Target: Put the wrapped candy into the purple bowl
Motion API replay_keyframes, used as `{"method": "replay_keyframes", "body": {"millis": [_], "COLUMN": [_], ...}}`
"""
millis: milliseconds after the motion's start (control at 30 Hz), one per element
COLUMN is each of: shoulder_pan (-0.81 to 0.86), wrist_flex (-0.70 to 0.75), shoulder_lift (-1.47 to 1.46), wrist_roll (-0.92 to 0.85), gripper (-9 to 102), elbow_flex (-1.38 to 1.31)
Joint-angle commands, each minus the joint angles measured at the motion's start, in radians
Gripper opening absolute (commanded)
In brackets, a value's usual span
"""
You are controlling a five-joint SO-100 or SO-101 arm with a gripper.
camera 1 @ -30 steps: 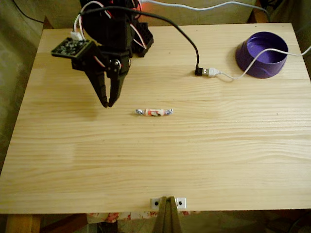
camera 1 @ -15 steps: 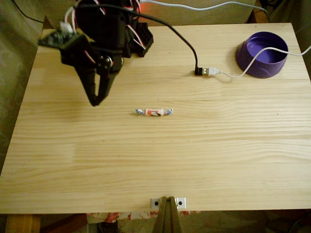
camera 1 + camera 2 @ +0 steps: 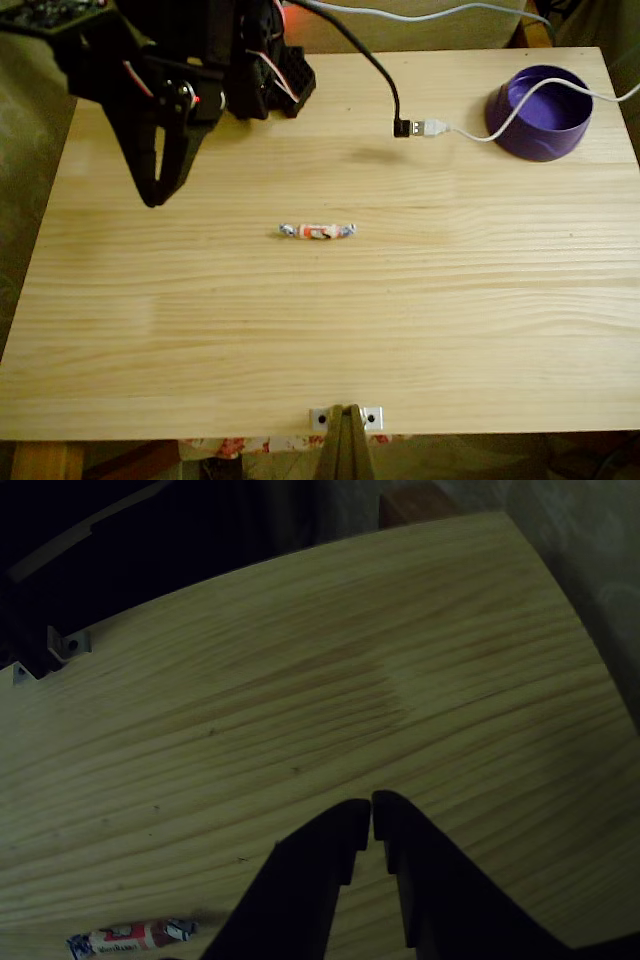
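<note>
The wrapped candy lies flat on the wooden table near its middle, white with a pink-orange centre and twisted ends; in the other view the candy sits at the bottom left. The purple bowl stands at the table's far right corner with a white cable draped across it. My black gripper hangs above the table's left side, well left of the candy, fingertips together and holding nothing. Seen from the other view, the gripper has its tips touching.
A black cable joins a white USB plug between the arm's base and the bowl. A small metal bracket sits at the table's near edge. Bare wood surrounds the candy on all sides.
The gripper has swung left and risen, moving farther from the candy. The USB plug and its cables shifted slightly toward the back. The candy and bowl stayed put.
</note>
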Motion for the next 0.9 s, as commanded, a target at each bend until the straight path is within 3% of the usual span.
{"method": "replay_keyframes", "body": {"millis": [0,100,200,567,867], "shoulder_pan": [-0.051,-0.071,-0.104,-0.327,-0.437], "wrist_flex": [0.014,0.044,0.078,0.287,0.333], "shoulder_lift": [-0.075,-0.126,-0.189,-0.643,-0.839], "wrist_roll": [-0.170,-0.514,-0.666,-0.735,-0.861], "gripper": [-2,-2,-2,-1,3], "elbow_flex": [-0.140,-0.179,-0.202,-0.537,-0.627]}}
